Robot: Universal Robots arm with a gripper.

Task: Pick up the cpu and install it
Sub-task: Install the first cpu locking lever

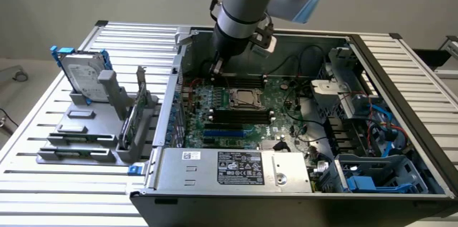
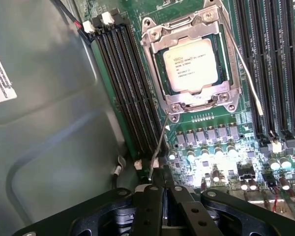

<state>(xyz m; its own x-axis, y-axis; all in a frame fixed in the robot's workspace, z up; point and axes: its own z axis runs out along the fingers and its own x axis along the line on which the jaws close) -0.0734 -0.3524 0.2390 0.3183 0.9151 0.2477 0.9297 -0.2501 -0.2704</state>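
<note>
The cpu (image 2: 191, 65) is a flat square chip with a silver top and printed text. It lies inside the metal-framed socket (image 2: 199, 98) on the green motherboard, also seen from outside as the cpu (image 1: 244, 98) in the middle of the open computer case. My gripper (image 2: 160, 189) is shut, its black fingers (image 2: 147, 206) pressed together a short way from the socket's corner. A thin wire socket lever (image 2: 160, 147) runs from that corner to the fingertips; I cannot tell whether it is pinched. In the exterior view my gripper (image 1: 216, 68) hangs low over the board's far side.
Black memory slots (image 2: 132, 98) run alongside the socket, and the grey case wall (image 2: 39, 123) is close by. A second wire lever (image 2: 246, 83) lies on the socket's other side. A hard drive with blue rails (image 1: 82, 74) stands in a grey holder at the exterior view's left. The power supply (image 1: 239, 168) fills the case's near end.
</note>
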